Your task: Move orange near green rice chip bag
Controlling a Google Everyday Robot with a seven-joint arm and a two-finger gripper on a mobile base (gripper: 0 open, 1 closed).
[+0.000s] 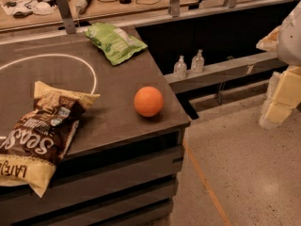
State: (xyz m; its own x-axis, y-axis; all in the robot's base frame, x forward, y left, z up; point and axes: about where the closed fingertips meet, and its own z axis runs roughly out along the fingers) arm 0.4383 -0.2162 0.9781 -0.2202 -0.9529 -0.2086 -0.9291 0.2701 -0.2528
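One brown chip bag hangs a little over the near edge of the table. The single orange sits close to the table's right corner. It is round, so I think a clumsy touch could roll it off the edge. The gripper hangs at the far right, off the table; it is open. Further back lies the one green rice chip bag, well apart from the orange. Two small bottles stand on a ledge.
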